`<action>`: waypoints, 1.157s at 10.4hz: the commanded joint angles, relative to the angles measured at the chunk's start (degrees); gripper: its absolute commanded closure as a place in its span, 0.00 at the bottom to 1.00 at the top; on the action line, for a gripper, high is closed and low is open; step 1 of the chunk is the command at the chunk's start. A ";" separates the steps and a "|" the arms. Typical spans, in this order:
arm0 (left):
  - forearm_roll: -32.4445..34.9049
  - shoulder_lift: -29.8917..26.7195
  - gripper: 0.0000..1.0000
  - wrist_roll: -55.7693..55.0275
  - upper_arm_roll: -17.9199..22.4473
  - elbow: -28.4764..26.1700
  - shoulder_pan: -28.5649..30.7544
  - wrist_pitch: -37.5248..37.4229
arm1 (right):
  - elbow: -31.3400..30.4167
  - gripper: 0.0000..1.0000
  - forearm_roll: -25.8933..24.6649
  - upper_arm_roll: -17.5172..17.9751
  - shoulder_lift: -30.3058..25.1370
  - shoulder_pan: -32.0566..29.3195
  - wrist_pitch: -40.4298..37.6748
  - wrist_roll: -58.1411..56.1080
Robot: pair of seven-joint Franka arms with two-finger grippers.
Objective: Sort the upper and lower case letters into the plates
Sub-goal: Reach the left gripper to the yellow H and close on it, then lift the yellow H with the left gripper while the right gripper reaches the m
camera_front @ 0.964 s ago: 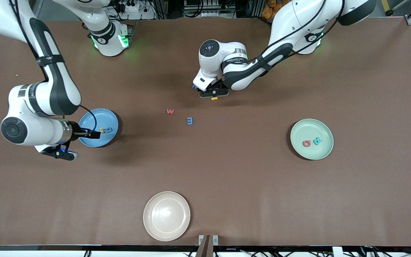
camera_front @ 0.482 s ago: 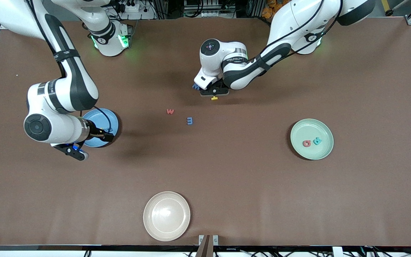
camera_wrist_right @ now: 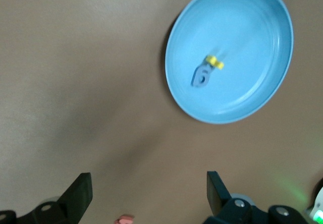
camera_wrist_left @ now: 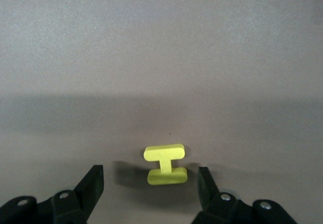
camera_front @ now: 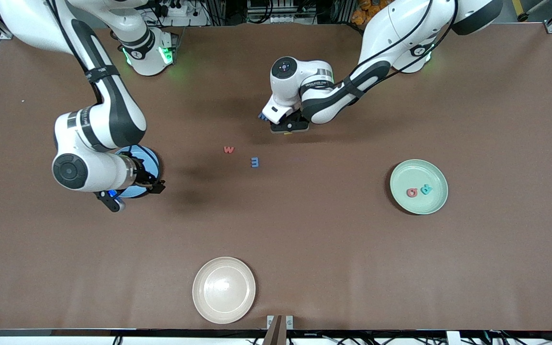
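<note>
yellow letter: a small flat i-shaped yellow letter [camera_wrist_left: 165,164] lies on the brown worktop [camera_front: 304,239], between the fingers of the left claw [camera_wrist_left: 150,186], not yet touched on either side.
left claw: low over the letter near the middle of the worktop, its two fingers apart with a gap on each side of the piece.
loose letters: a red-pink w [camera_front: 228,149] and a blue letter [camera_front: 255,162] lie near each other, nearer the front camera than the left claw; another blue piece [camera_front: 262,115] peeks out beside it.
blue plate: the blue plate [camera_wrist_right: 262,27] at the right arm's end holds a blue letter [camera_wrist_right: 201,75] touching a yellow one [camera_wrist_right: 214,62].
mint plate: the mint green plate [camera_front: 403,172] at the left arm's end holds a red-pink letter [camera_front: 412,192] beside a teal one [camera_front: 427,189].
right claw: the right claw [camera_wrist_right: 149,193] hangs over the worktop just beside the blue plate, wide apart and empty.
cream plate: a cream-white plate [camera_front: 224,290] sits nearest the front camera, holding nothing.
risk: the letter is thin and flat; if the fingers meet above its edges they may slide over it or flick it away.
</note>
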 commanded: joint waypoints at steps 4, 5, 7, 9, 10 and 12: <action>1.14 0.96 0.36 0.05 1.68 1.27 -1.24 1.81 | 0.80 0.00 1.30 0.28 3.05 8.62 4.44 11.88; 0.88 1.13 0.37 -0.56 1.68 1.79 -1.41 1.90 | 0.80 0.00 1.21 0.28 3.67 10.73 6.02 14.43; 0.79 1.75 0.42 -0.83 1.68 1.97 -1.50 2.34 | 0.62 0.00 1.04 0.46 4.29 11.63 6.56 15.33; 0.70 1.75 0.78 -0.92 1.68 1.97 -1.50 2.60 | -1.30 0.00 1.04 0.54 4.46 13.64 9.53 18.03; 0.70 1.75 1.00 -1.00 1.68 1.97 -1.42 2.52 | -3.05 0.00 1.04 0.54 4.46 14.18 11.55 20.93; 0.70 1.14 1.00 -2.93 1.68 1.88 -1.15 2.43 | -3.77 0.00 1.21 0.54 4.38 13.66 11.75 24.53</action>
